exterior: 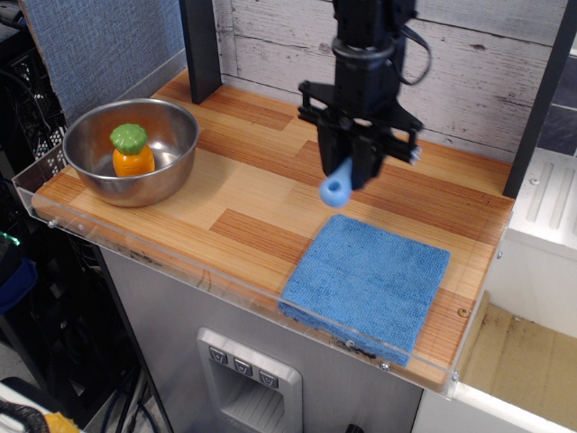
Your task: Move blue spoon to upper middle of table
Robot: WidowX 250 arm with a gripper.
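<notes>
A robot test bench in a lab or workshop is showing here, not a home kitchen: a wood-plank laminate table with a clear acrylic rim is sitting on a grey metal cabinet with a row of switches on its front. Whitewashed plank backdrop and grey-blue fabric partition are standing behind as staged walls, with dark metal posts rising at the table's back. Equipment racks and loose cabling are crowding the left side, and a white basin with a brown bottom is sitting lower right.
</notes>
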